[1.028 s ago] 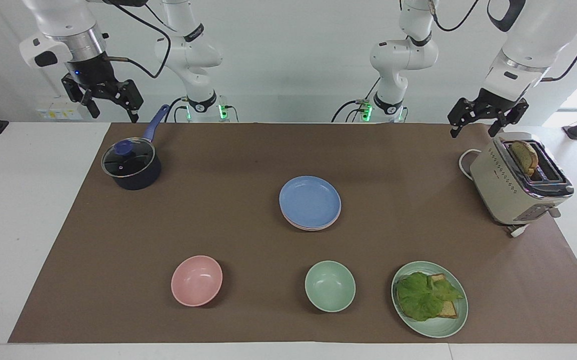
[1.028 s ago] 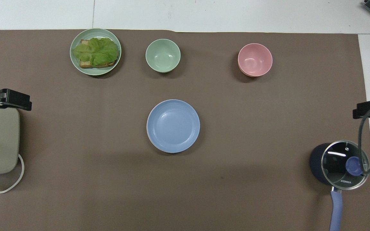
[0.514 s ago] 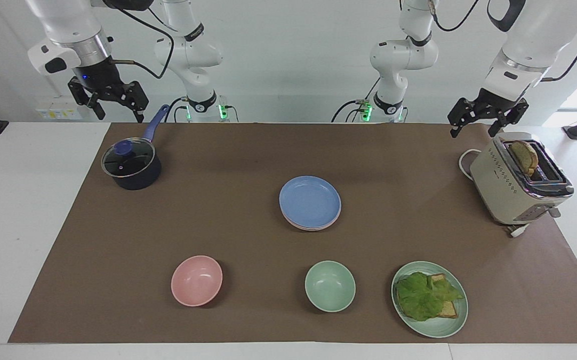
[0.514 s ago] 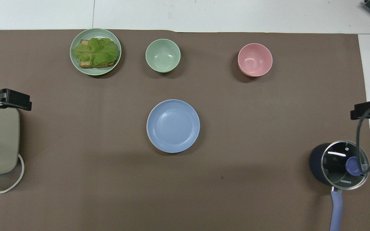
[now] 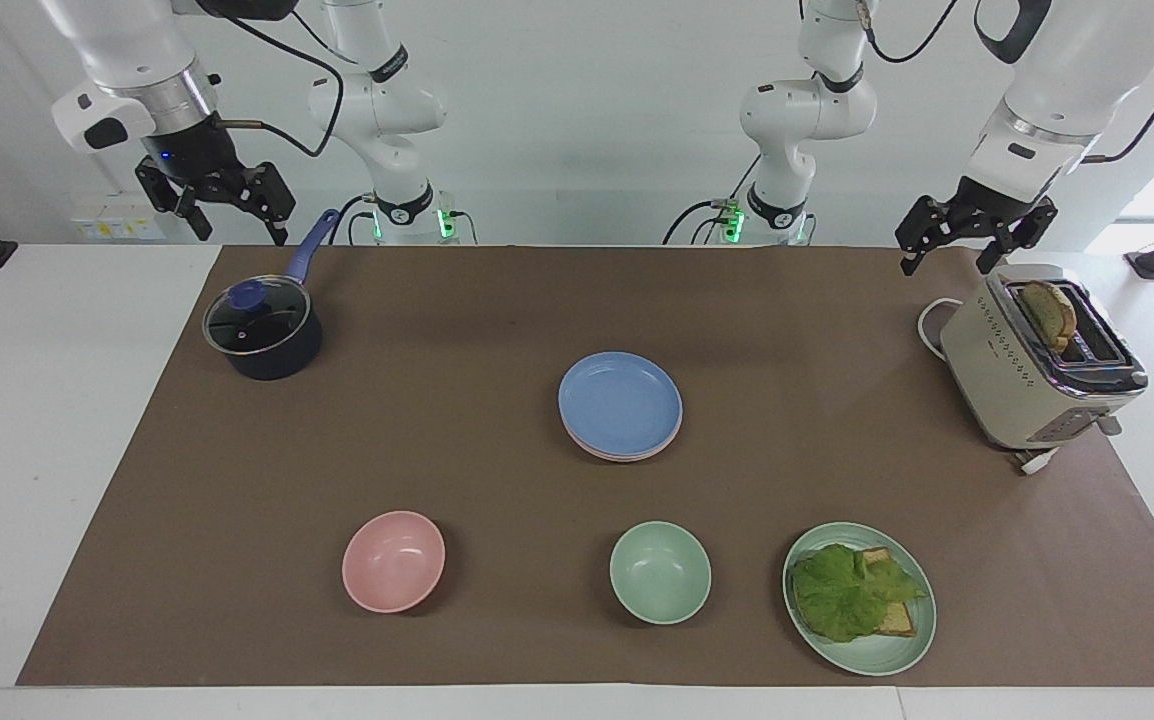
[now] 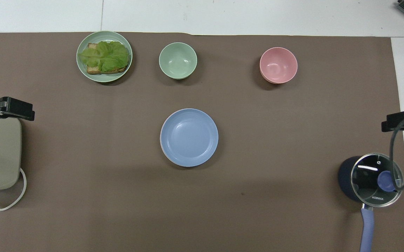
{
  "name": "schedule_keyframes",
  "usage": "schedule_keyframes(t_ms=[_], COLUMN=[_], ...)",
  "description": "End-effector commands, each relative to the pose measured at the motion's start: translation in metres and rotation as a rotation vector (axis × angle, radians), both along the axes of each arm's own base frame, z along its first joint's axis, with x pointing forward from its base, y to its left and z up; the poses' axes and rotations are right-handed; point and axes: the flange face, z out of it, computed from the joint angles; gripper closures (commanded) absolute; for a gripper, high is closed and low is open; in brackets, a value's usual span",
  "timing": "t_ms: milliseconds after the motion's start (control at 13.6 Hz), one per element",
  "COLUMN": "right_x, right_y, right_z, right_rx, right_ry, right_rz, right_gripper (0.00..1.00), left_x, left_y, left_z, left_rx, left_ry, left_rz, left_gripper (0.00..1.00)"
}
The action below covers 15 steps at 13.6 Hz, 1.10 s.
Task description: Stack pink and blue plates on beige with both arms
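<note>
A blue plate [image 5: 620, 400] [image 6: 189, 137] lies on top of a stack in the middle of the brown mat. A thin pink plate rim [image 5: 617, 456] shows just under it. The beige plate is hidden beneath them. My right gripper [image 5: 235, 230] [image 6: 402, 120] hangs open and empty, high over the mat's edge by the saucepan handle. High over the toaster's end of the mat, my left gripper [image 5: 945, 262] [image 6: 11, 108] is open as well and holds nothing. Both are well away from the stack.
A lidded dark blue saucepan [image 5: 262, 330] stands at the right arm's end. A beige toaster [image 5: 1037, 365] with bread stands at the left arm's end. A pink bowl [image 5: 393, 561], a green bowl [image 5: 659, 572] and a green plate [image 5: 897, 650] with lettuce and bread lie farther from the robots.
My right gripper has shifted slightly toward the saucepan handle and sunk a little. The left gripper and the plates have not moved.
</note>
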Motion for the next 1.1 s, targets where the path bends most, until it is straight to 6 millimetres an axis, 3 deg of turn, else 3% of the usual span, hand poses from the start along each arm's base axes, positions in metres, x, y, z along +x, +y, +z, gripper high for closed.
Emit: schedule_keyframes(t_ms=[0,1028], right_x=[-0.0048,0.0005], right_y=[0.0019,0.005], right_z=[0.0025,0.0095], right_rx=[0.015,-0.011], right_ry=[0.007,-0.039], right_rz=[-0.005,0.057], right_gripper=[0.0,0.0], left_x=[-0.0027,-0.0026], left_y=[0.0019,0.0019], left_z=[-0.0001,0.0001], left_rx=[0.011,0.011], left_ry=[0.005,0.003], left_rz=[-0.001,-0.001], left_gripper=[0.0,0.0])
